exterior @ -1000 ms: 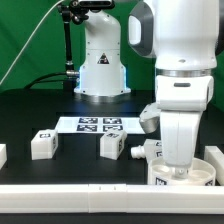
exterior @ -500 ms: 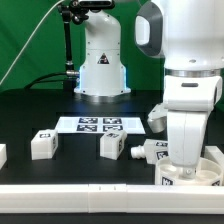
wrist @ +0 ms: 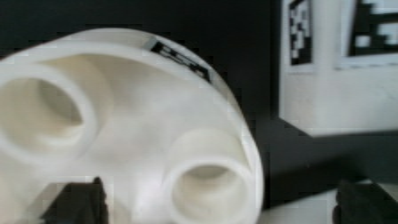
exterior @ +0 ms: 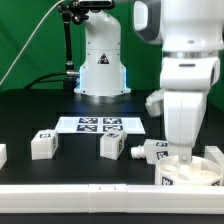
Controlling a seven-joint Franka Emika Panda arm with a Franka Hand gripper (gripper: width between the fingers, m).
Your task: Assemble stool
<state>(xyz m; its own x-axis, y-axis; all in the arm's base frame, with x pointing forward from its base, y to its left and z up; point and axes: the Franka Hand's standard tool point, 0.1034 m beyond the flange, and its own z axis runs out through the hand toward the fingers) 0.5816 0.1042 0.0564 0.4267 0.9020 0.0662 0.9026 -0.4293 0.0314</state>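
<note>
The white round seat (exterior: 205,172) lies at the exterior view's lower right, by the front rail. My gripper (wrist: 222,205) hangs right above it, its tips hidden behind the seat's rim in the exterior view. The wrist view shows the seat (wrist: 125,110) close up with two round sockets. My dark fingertips (wrist: 80,202) stand far apart on either side of its near rim, so the gripper is open and holds nothing. A tagged white leg (exterior: 150,152) lies just left of the seat, and the wrist view shows a tagged leg (wrist: 338,60) beyond the seat.
Two more legs (exterior: 42,144) (exterior: 112,145) stand in front of the marker board (exterior: 100,124). Another white piece (exterior: 2,154) pokes in at the exterior view's left edge. A long white rail (exterior: 80,196) runs along the front. A second robot's base (exterior: 102,65) stands at the back.
The hand has risen slightly and shifted toward the exterior view's right above the seat. The seat now rests on the table.
</note>
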